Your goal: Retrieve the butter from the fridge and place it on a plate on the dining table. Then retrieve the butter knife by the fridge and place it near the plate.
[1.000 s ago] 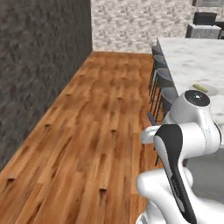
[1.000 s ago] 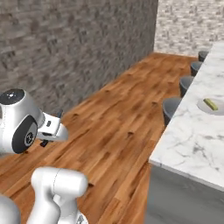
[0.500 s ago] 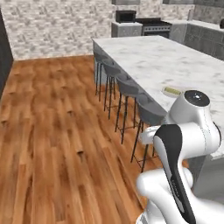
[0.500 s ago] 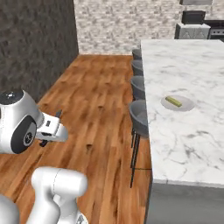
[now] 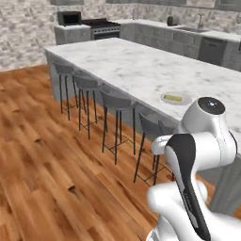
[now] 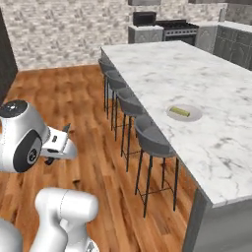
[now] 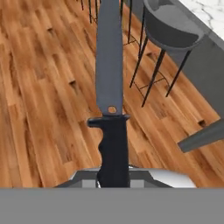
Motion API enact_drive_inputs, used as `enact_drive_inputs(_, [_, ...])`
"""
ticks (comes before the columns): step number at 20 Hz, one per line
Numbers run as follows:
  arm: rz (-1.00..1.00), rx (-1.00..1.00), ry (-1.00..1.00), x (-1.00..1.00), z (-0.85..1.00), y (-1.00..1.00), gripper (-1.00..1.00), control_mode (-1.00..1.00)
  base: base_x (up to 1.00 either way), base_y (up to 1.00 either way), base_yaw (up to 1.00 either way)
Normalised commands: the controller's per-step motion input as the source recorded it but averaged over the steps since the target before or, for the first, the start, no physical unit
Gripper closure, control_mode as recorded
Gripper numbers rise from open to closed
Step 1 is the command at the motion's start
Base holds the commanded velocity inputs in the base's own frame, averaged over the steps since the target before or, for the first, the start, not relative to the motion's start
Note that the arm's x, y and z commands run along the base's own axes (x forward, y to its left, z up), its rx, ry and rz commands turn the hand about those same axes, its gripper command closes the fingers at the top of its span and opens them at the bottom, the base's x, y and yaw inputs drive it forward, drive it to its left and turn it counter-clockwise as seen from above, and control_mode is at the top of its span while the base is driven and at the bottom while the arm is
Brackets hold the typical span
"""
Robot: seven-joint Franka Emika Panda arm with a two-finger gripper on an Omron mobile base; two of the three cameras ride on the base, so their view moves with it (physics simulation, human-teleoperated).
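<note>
Butter knife [image 7: 110, 83]: held by its black handle in the closed gripper [image 7: 113, 177], blade projected forward above the wood floor [image 7: 39, 87]. Butter [image 6: 180, 111]: laid on the plate [image 6: 183, 113], on the dining table [image 6: 216, 93], well to the right

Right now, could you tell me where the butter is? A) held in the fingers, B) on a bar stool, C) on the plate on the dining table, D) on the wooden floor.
C: the butter lies on the plate on the dining table.
</note>
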Motion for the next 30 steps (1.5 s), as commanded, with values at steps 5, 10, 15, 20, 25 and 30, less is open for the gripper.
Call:
enact_drive_inputs(5, [0.00, 0.00, 0.00, 0.00, 0.00, 0.00, 1.00, 1.00, 0.40, 0.48, -0.77])
enact_drive_inputs(10, [0.00, 0.00, 0.00, 0.00, 0.00, 0.00, 1.00, 1.00, 0.49, 0.29, -0.85])
enact_drive_inputs(15, [0.00, 0.00, 0.00, 0.00, 0.00, 0.00, 1.00, 1.00, 0.56, 0.43, -0.80])
enact_drive_inputs(20, [0.00, 0.00, 0.00, 0.00, 0.00, 0.00, 1.00, 1.00, 0.48, 0.74, -0.66])
enact_drive_inputs(25, [0.00, 0.00, 0.00, 0.00, 0.00, 0.00, 1.00, 1.00, 0.47, 0.83, -0.51])
enact_drive_inputs(30, [0.00, 0.00, 0.00, 0.00, 0.00, 0.00, 1.00, 1.00, 0.55, 0.79, -0.34])
